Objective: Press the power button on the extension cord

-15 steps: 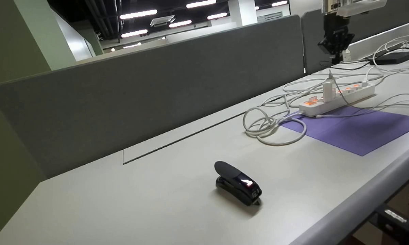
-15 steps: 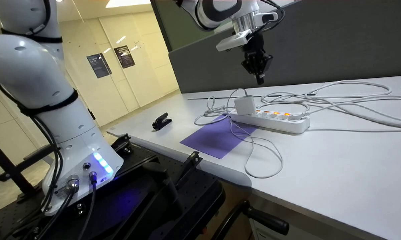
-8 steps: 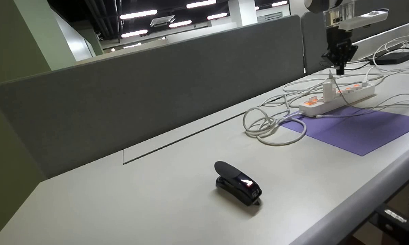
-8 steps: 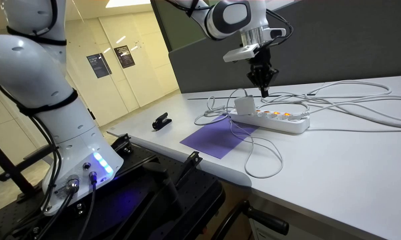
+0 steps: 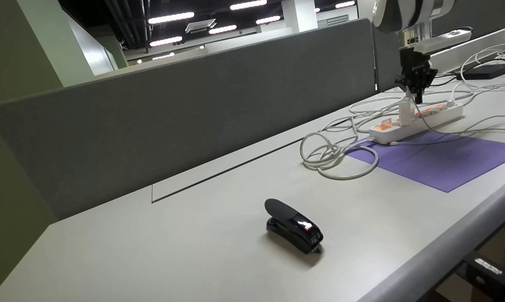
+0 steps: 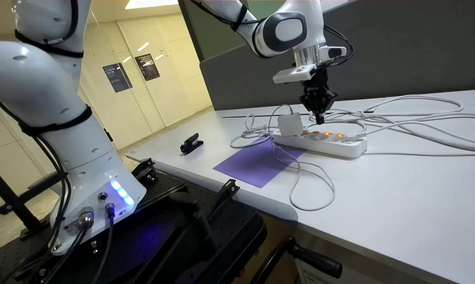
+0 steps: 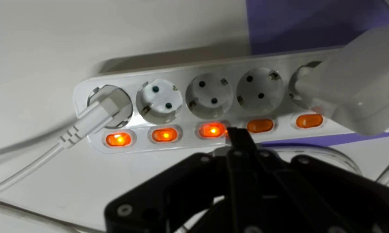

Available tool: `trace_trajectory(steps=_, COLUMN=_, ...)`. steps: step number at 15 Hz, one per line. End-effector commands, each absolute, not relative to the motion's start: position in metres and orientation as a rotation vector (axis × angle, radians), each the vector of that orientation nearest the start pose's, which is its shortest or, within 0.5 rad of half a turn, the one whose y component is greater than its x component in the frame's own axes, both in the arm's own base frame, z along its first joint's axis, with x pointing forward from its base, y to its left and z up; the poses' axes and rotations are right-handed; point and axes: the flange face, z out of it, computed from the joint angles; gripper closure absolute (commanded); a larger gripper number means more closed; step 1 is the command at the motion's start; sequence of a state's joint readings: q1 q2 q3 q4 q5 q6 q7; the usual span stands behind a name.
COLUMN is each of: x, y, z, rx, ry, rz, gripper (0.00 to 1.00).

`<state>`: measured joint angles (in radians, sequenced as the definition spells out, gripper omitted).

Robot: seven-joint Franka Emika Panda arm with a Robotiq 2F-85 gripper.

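The extension cord is a white power strip, seen in both exterior views and crossing the wrist view. The power button, reddish-orange with a clear raised cover, sits at the strip's end in an exterior view. It is out of the wrist view. Several smaller orange socket switches line the strip; some glow, two are unlit. My gripper is shut and empty, fingertips together. It points down just above the strip, beside the white adapter. In the wrist view its tips overlap the strip between a lit and an unlit switch.
A tall white adapter stands in the strip near the power button. A white plug fills the far end socket. Loose pale cables loop around. A purple mat, a black stapler-like object and a grey partition are nearby.
My gripper has come down steadily toward the strip, shifting a little right in an exterior view. It stays shut. The strip, adapter and cables have not moved.
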<state>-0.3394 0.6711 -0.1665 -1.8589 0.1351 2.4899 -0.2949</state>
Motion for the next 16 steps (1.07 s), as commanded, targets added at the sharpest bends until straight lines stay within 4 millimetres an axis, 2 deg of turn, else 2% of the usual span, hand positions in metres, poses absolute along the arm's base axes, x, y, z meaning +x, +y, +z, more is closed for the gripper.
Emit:
trace_trajectory(steps=1, x=0.567, y=-0.307, z=0.152, rx=-3.114, ry=0.451, rz=0.064, gripper=1.00)
trace_trajectory(steps=10, x=0.569, y=-0.302, z=0.133, rx=-3.073, ry=0.454, rz=0.149, gripper=1.00)
trace_trajectory(steps=16, x=0.572, y=-0.299, z=0.127, rx=-3.065, ry=0.422, rz=0.165, gripper=1.00)
